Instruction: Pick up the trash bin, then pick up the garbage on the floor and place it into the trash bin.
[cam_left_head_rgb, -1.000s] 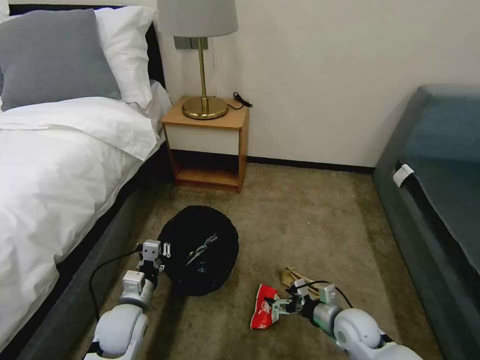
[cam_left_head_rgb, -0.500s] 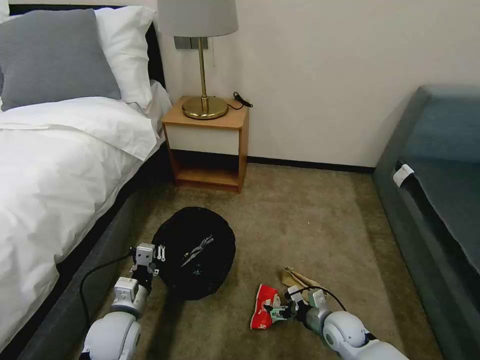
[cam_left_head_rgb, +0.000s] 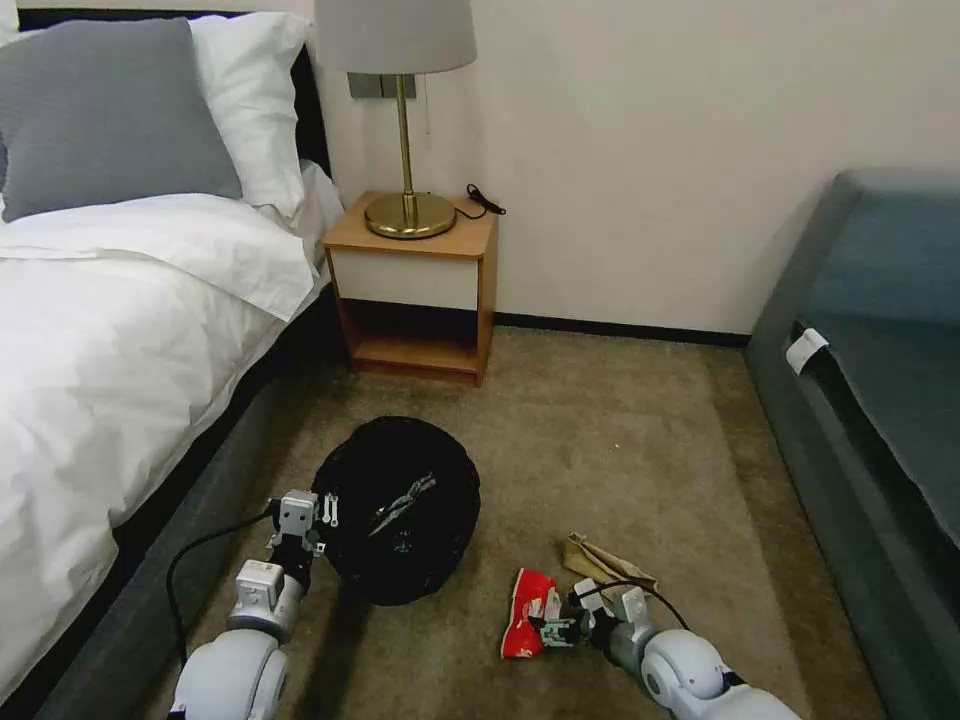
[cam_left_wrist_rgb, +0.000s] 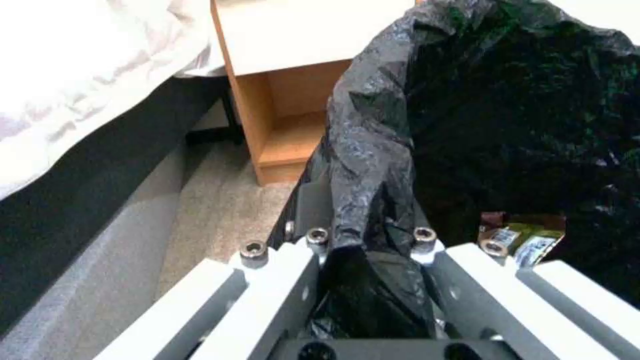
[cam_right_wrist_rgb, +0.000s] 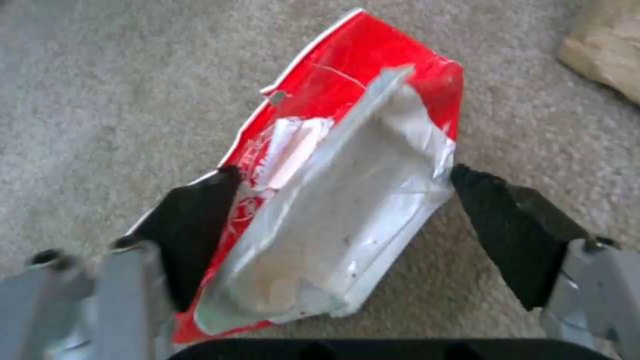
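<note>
since the earlier frames, the right gripper (cam_left_head_rgb: 548, 630) has sunk almost straight down toward the carpet (cam_left_head_rgb: 620, 440), while the bin (cam_left_head_rgb: 400, 510) has drifted a little left and back again in the left gripper's (cam_left_head_rgb: 322, 510) hold. right now the left gripper sits at the bin's near-left rim, fingers pinched together on a fold of the black bag (cam_left_wrist_rgb: 373, 165); the bin hangs tilted with its mouth facing up toward the head camera, between the bed (cam_left_head_rgb: 110, 330) and the litter. through the bag's mouth in the left wrist view a bit of greenish litter (cam_left_wrist_rgb: 523, 240) lies inside. the right gripper is low at the floor with its fingers (cam_right_wrist_rgb: 193, 225) spread apart, one on each side of the red packet (cam_right_wrist_rgb: 333, 200); the left pad touches its edge, the right pad sits just beside it. the packet lies flat on the carpet, silver lining up. tan paper (cam_left_head_rgb: 600, 560) lies just behind it, near the gripper. a nightstand (cam_left_head_rgb: 415, 290) stands by the wall.
</note>
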